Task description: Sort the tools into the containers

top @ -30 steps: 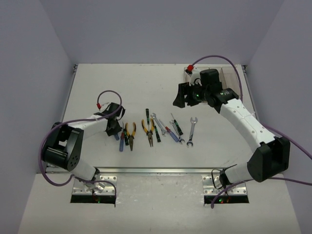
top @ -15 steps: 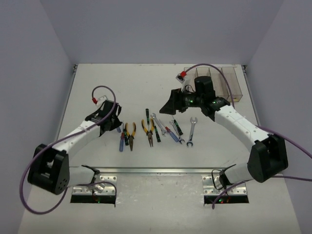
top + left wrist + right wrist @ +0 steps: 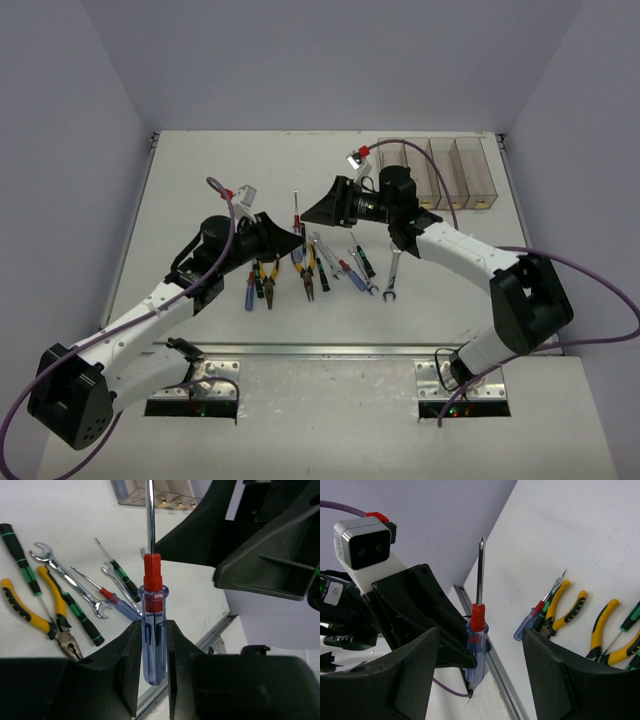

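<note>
A second ago the left arm (image 3: 150, 300) sat folded by the left end of the tool row. It has since stretched out toward the middle, and the left jaws are clamped narrow on the clear blue handle of a screwdriver (image 3: 152, 587), its red collar and shaft standing upright above the row. The right arm (image 3: 460, 245) has swung left, away from the bins (image 3: 440, 170), so all four now show. The right jaws, spread wide and empty, face the screwdriver from just beside it. In the right wrist view the shaft stands framed between the two fingers (image 3: 415, 680), touching neither.

The other tools lie on the surface (image 3: 220, 170) below the jaws: a second blue screwdriver (image 3: 248, 293) at the left end, two pliers (image 3: 307, 272), green screwdrivers (image 3: 320, 268), a third blue screwdriver (image 3: 350, 272) and wrenches (image 3: 392, 270) toward the right. This row lies mid-surface, well apart from every edge. Open room lies across the far half behind both pairs of jaws and in the strips left and right of the row. The bins stand side by side at the far right corner, near the right edge and well apart from the tools. A metal rail (image 3: 320, 350) runs along the near edge, between the row and the arm bases.

The surface is white and matt; plain pale walls (image 3: 60, 150) close it in on the left, far and right sides
</note>
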